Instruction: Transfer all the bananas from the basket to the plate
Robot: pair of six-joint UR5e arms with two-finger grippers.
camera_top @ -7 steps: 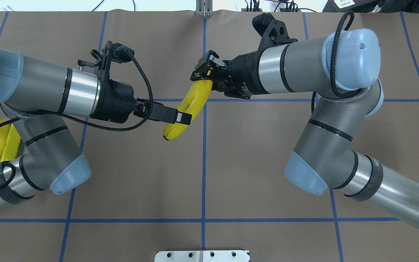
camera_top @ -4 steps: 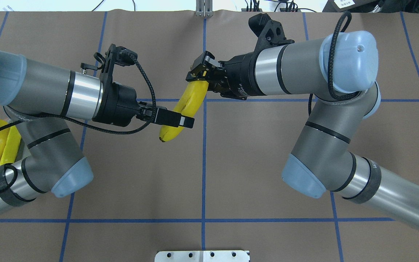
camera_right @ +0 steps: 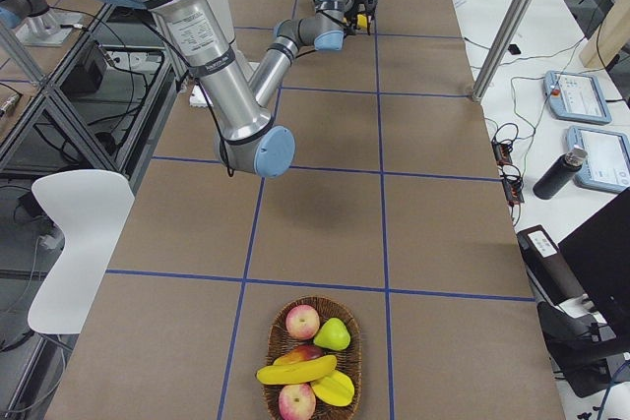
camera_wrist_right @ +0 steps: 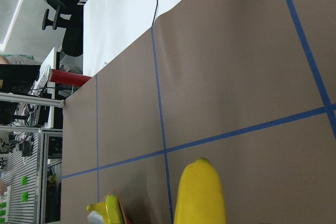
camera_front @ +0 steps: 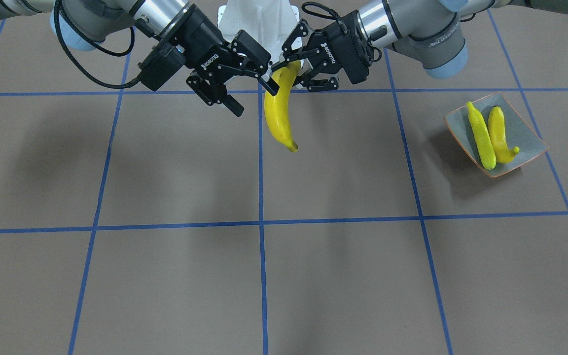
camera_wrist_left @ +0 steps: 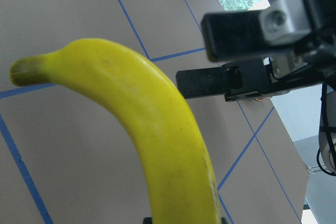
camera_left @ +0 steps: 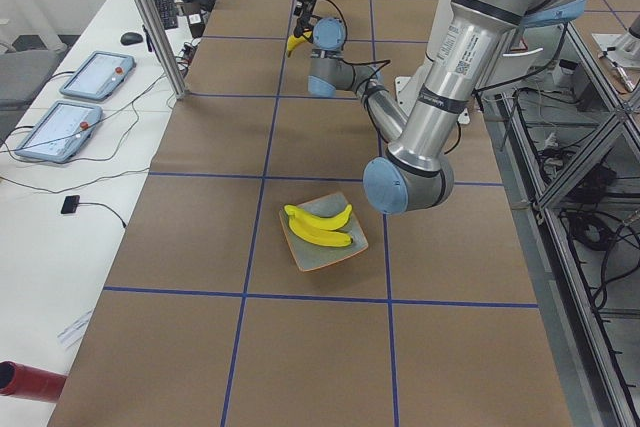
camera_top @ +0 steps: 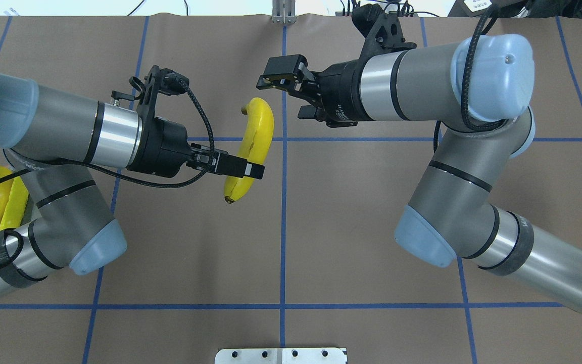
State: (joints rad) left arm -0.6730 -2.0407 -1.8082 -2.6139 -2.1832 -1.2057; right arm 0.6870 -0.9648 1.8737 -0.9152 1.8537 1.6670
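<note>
Overhead view of a brown table with blue grid lines. The left gripper (camera_top: pixel 253 171) pinches a yellow banana (camera_top: pixel 258 129) near its lower end, holding it in the air above the table's middle. The right gripper (camera_top: pixel 281 96), jaws spread and empty, sits just off the banana's top, at one o'clock. The plate (camera_front: pixel 528 133), with two bananas (camera_front: pixel 481 135) on it, lies well away at nine o'clock. A basket (camera_right: pixel 268 351) at the far right end holds another banana (camera_right: pixel 295 373). The carry likely goes best with a firm pinch, ending low beside the pair on the plate
</note>
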